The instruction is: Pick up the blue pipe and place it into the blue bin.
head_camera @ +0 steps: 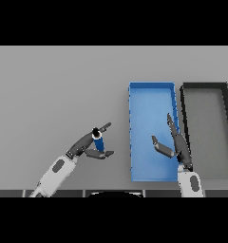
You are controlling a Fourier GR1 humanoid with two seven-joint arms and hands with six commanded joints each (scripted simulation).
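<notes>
A short blue pipe [98, 141] with a dark top end stands upright on the grey table, left of the blue bin [135, 133]. My left hand [85, 144] reaches in from the lower left, its fingers straight behind the pipe and its thumb below it, loosely around the pipe without clasping it. My right hand [175, 144] hovers over the bin's right side, fingers straight and thumb spread toward the left. The bin holds nothing that I can see.
A black bin [185, 114] with a grey floor sits right beside the blue bin on its right. The grey table stretches to the left and far side.
</notes>
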